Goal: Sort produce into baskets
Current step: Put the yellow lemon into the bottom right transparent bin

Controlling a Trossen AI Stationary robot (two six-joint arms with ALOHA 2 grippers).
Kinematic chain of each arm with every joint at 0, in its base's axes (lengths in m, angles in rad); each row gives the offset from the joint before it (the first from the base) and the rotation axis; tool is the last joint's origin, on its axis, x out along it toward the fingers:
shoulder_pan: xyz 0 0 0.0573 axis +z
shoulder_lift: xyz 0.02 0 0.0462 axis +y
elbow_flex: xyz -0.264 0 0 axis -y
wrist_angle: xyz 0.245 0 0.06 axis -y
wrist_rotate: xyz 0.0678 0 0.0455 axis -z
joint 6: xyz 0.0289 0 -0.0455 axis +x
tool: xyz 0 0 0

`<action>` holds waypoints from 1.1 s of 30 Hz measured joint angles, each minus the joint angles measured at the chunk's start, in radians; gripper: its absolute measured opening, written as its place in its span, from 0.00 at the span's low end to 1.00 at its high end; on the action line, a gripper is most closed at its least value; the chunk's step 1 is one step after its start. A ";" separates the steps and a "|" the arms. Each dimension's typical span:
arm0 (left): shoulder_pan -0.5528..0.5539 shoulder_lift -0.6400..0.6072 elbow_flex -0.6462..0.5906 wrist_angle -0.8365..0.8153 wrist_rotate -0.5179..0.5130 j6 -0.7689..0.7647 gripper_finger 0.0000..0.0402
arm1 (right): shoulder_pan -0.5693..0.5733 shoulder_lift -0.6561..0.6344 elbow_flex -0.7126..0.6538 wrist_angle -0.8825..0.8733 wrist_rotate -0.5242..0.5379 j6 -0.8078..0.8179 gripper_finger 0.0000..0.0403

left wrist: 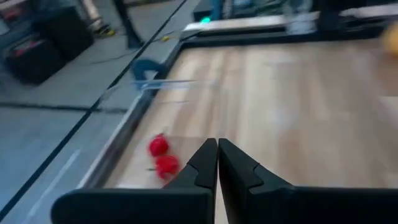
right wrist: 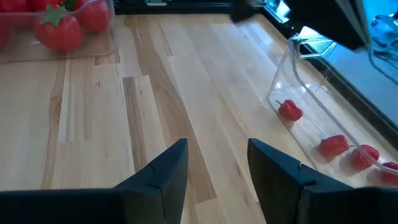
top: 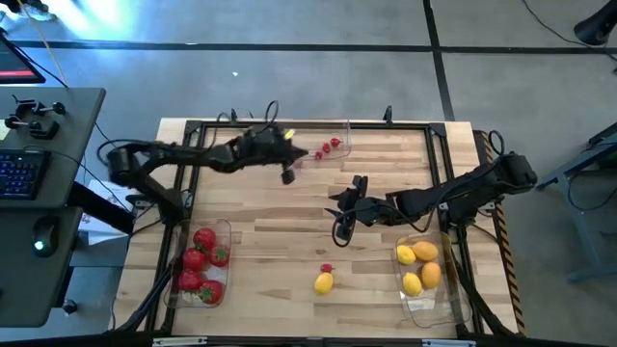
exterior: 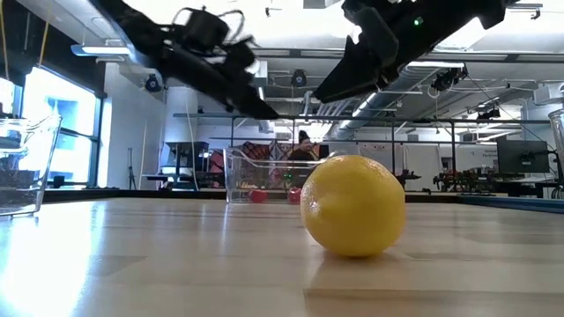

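Note:
My left gripper [left wrist: 217, 152] is shut on nothing and hovers above the table beside the clear basket [top: 344, 135] at the far edge. Red berries [left wrist: 163, 155] lie in that basket, just off the fingertips. My right gripper [right wrist: 217, 158] stands open and empty over the middle of the table [top: 339, 214]. One lemon [top: 324, 282] rests on the wood near the front edge, with a small red berry [top: 327, 269] beside it. Tomatoes [top: 201, 262] fill the near-left basket. Lemons [top: 420, 265] lie in the near-right basket.
A black metal frame [top: 439, 145] runs round the tabletop. In the low view the loose lemon [exterior: 352, 204] fills the foreground, with the berry basket [exterior: 264, 176] behind it. Bare wood lies between the three baskets.

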 joint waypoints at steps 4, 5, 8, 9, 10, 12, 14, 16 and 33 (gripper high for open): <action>-0.061 -0.124 -0.129 0.020 0.029 -0.013 0.00 | 0.000 0.030 0.000 0.008 -0.092 -0.008 0.39; -0.080 -0.153 -0.160 0.021 0.029 -0.020 0.00 | 0.000 0.039 0.000 0.010 -0.133 -0.010 0.39; -0.138 -0.233 -0.245 0.033 0.029 -0.034 0.00 | 0.014 0.076 0.000 0.038 -0.236 -0.052 0.39; -0.158 -0.256 -0.272 0.033 0.030 -0.039 0.00 | 0.028 0.091 0.000 0.053 -0.252 -0.070 0.39; -0.177 -0.276 -0.297 0.033 0.029 -0.047 0.00 | 0.046 0.105 0.000 0.073 -0.263 -0.091 0.39; -0.212 -0.311 -0.345 0.048 0.029 -0.064 0.00 | 0.081 0.131 0.000 0.109 -0.282 -0.114 0.39; -0.242 -0.338 -0.382 0.064 0.029 -0.083 0.00 | 0.115 0.151 0.000 0.145 -0.307 -0.110 0.39; -0.267 -0.355 -0.416 0.083 0.026 -0.101 0.00 | 0.149 0.161 0.002 0.151 -0.334 -0.080 0.40; -0.326 -0.361 -0.503 0.207 0.006 -0.134 0.00 | 0.288 0.230 0.080 0.074 -0.268 -0.052 0.70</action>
